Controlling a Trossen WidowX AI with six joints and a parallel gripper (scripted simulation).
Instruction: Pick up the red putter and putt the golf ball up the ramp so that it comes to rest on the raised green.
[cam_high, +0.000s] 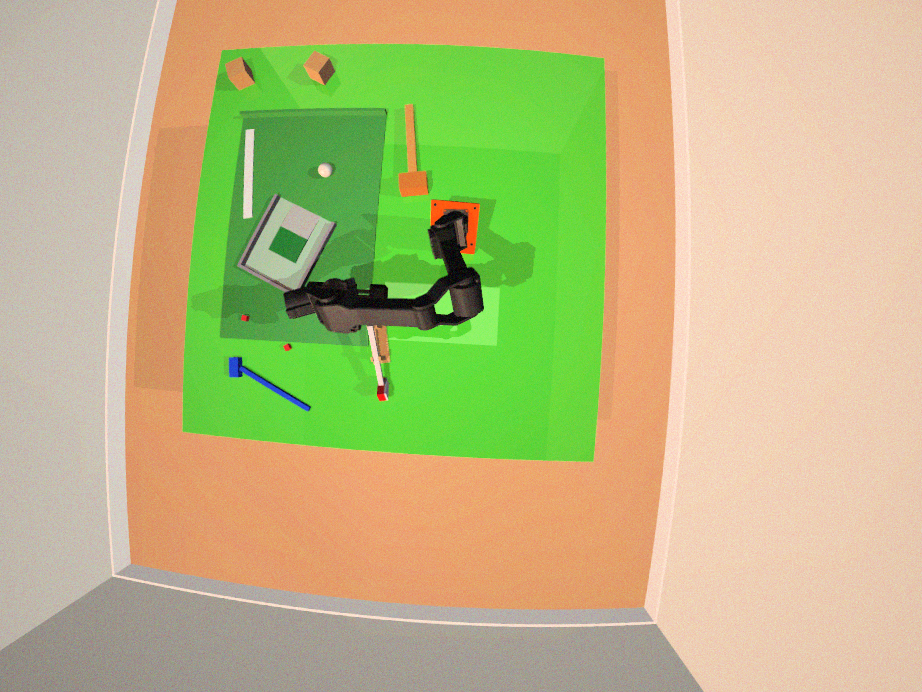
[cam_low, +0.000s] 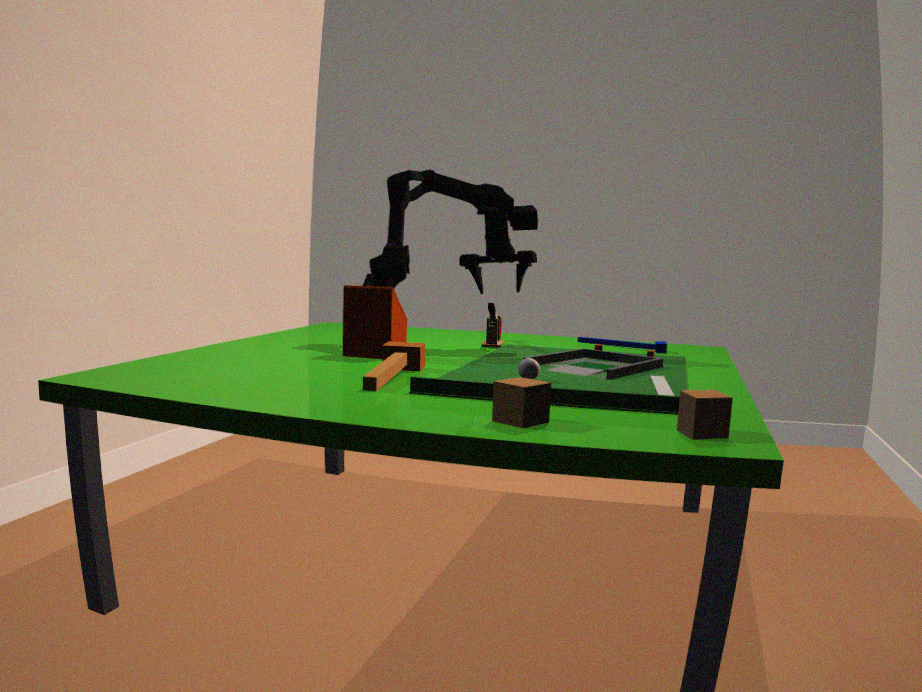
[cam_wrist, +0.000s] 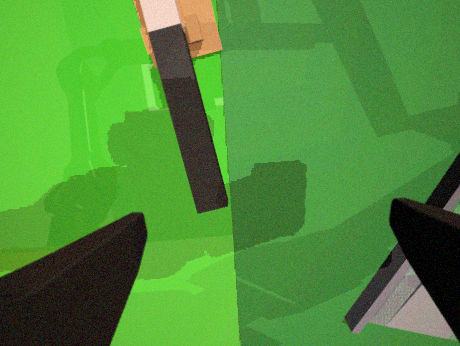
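Black gripper (cam_low: 497, 277) hangs spread wide and empty above the red putter's (cam_wrist: 189, 120) dark handle, which leans on a wooden stand (cam_wrist: 200, 25) on the green table (cam_low: 223, 372).

Green table (cam_low: 223, 376) w/ dark legs; brown floor (cam_low: 297, 595); beige + grey walls.
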